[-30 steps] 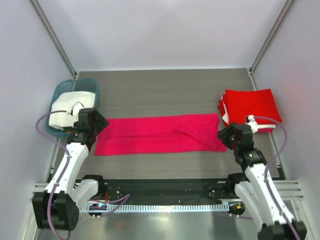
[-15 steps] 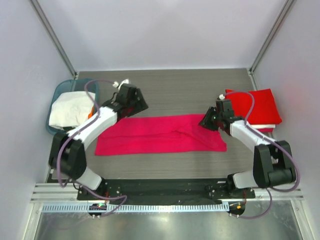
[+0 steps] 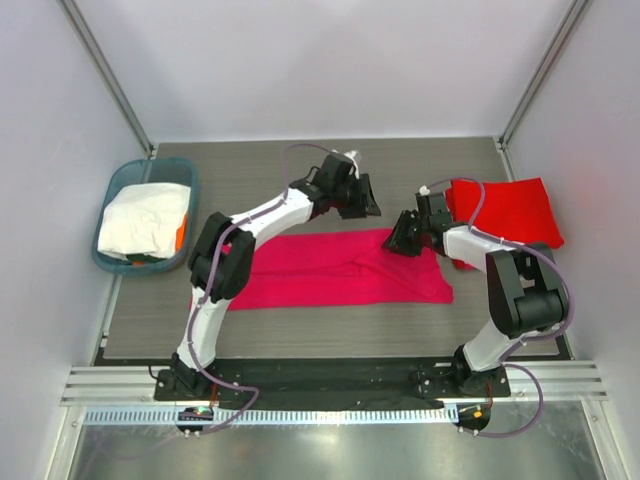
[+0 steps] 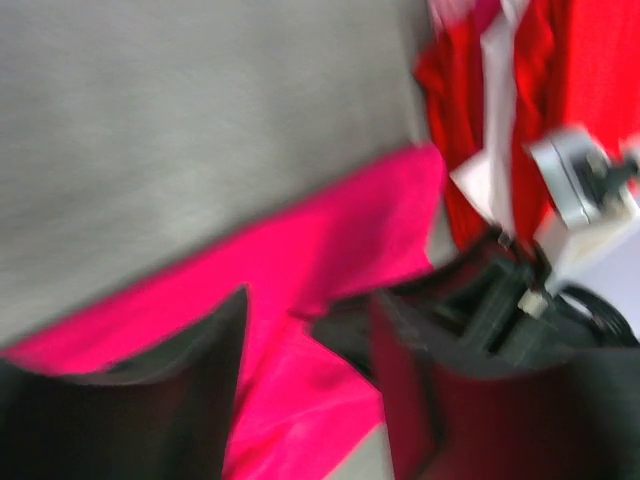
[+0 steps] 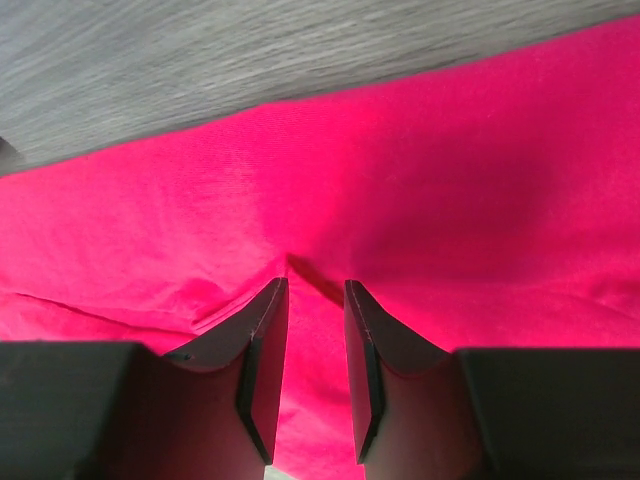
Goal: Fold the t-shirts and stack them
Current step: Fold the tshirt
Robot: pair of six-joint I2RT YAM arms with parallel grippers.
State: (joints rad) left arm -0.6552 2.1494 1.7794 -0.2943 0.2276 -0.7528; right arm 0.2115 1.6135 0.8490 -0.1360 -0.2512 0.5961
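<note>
Both arms had swung out from their near-edge positions and reached across the table (image 3: 300, 165) toward the middle. Left gripper (image 3: 362, 203) hovered over bare table just past the far edge of the pink t-shirt (image 3: 330, 272), pointing toward the right arm. Its wrist view was badly blurred, but the two dark fingers (image 4: 150, 400) looked spread apart with nothing between them, pink cloth showing below through the gap.

Right gripper (image 5: 314, 286) sat low on the far right part of the pink t-shirt. Its fingers were drawn close together, with a raised crease of the pink cloth lying beneath the narrow gap between them, not pinched.

Pink t-shirt lay flat as a long band across the table centre, running left to right, same spot as a second ago. Red t-shirts (image 3: 510, 208) were in a folded pile at the right side, just beside the pink one's right end. White t-shirt (image 3: 145, 218) lay bunched in the basket (image 3: 112, 190) at the far left, well apart from both grippers.
</note>
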